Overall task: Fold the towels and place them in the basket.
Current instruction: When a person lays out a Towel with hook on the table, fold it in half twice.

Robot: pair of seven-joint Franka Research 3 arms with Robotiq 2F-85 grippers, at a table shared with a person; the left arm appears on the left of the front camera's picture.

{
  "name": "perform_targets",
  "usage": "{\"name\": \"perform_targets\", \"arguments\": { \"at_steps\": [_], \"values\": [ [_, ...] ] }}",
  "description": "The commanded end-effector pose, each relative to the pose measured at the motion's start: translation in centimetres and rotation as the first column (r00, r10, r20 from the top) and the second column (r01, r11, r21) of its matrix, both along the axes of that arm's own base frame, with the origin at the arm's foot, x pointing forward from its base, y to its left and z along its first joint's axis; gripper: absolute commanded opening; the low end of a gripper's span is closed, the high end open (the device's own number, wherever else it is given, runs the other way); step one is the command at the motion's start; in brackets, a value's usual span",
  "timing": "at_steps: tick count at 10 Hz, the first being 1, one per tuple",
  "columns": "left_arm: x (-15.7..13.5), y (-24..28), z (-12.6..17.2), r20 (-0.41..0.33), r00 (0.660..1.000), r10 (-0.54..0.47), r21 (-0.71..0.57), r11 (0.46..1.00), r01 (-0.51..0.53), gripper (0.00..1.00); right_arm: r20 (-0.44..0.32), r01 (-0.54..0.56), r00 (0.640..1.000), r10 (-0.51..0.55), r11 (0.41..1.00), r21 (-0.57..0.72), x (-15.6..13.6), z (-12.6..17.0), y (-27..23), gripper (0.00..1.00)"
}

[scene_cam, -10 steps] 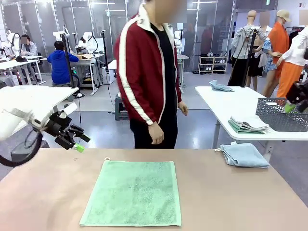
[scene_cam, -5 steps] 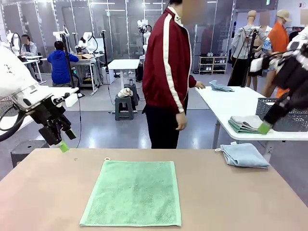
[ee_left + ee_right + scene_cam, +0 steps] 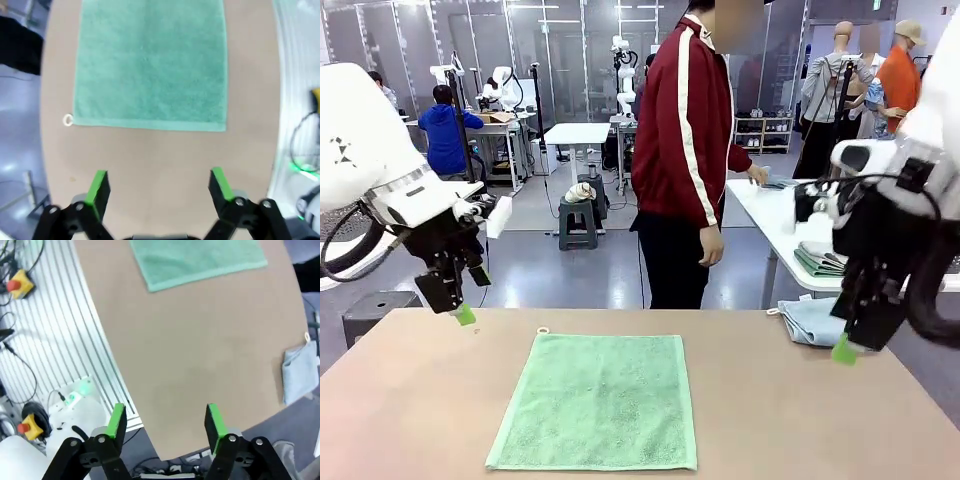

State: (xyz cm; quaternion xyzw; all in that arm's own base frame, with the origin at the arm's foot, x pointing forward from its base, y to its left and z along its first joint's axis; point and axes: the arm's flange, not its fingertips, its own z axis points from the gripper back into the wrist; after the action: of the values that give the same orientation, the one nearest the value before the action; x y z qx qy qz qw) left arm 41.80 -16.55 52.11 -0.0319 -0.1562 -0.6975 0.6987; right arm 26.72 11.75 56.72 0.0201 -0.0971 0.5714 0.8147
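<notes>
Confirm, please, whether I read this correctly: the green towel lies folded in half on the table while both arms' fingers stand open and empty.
Not quite: the green towel lies spread out flat and unfolded on the table, as the front view shows. The left arm's fingers and the right arm's fingers do stand open and empty.

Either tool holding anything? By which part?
Nothing held: the left tool and right tool are both open and empty; the green towel lies flat, untouched.

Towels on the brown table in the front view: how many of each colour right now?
green towel, spread flat: 1
light blue towel, folded: 1
Total: 2
</notes>
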Motion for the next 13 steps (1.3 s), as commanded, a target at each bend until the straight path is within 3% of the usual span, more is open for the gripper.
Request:
{"name": "perform_targets", "arguments": {
  "at_steps": [1, 2, 4, 6, 7, 11, 13],
  "values": [
    [-2.2, -2.4, -1.0, 0.022, 0.997, 0.076, 0.089, 0.993, -0.077, 1.00, -0.063, -0.142, 0.988, 0.139, 0.988, -0.054, -1.0, -1.7, 1.1, 1.00],
    [-3.0, -4.5, -1.1, 0.039, 0.997, 0.070, 0.124, 0.989, -0.074, 1.00, -0.091, -0.195, 0.978, 0.188, 0.978, -0.078, -1.5, -2.7, 1.8, 0.97],
    [-3.7, -7.1, -2.0, 0.038, 0.997, 0.074, 0.199, 0.977, -0.080, 1.00, -0.116, -0.243, 0.966, 0.231, 0.964, -0.107, -1.9, -3.7, 2.1, 1.00],
    [-2.6, -7.7, -2.4, 0.075, 0.994, 0.078, 0.223, 0.970, -0.093, 1.00, -0.115, -0.204, 0.974, 0.195, 0.976, -0.077, -2.2, -3.8, 2.8, 1.00],
    [-4.3, -7.5, -2.1, 0.039, 0.997, 0.060, 0.186, 0.980, -0.066, 1.00, -0.115, -0.204, 0.974, 0.195, 0.976, -0.077, -2.2, -3.8, 2.8, 1.00],
    [-3.9, -7.6, -2.4, 0.039, 0.997, 0.061, 0.196, 0.978, -0.067, 1.00, -0.115, -0.214, 0.972, 0.205, 0.974, -0.078, -2.2, -3.9, 2.7, 1.00],
    [-6.6, -5.9, -3.3, -0.027, 0.999, 0.039, 0.162, 0.986, -0.035, 1.00, -0.085, -0.311, 0.948, 0.306, 0.949, -0.059, -4.9, -5.2, 4.6, 1.00]
  ]
}}
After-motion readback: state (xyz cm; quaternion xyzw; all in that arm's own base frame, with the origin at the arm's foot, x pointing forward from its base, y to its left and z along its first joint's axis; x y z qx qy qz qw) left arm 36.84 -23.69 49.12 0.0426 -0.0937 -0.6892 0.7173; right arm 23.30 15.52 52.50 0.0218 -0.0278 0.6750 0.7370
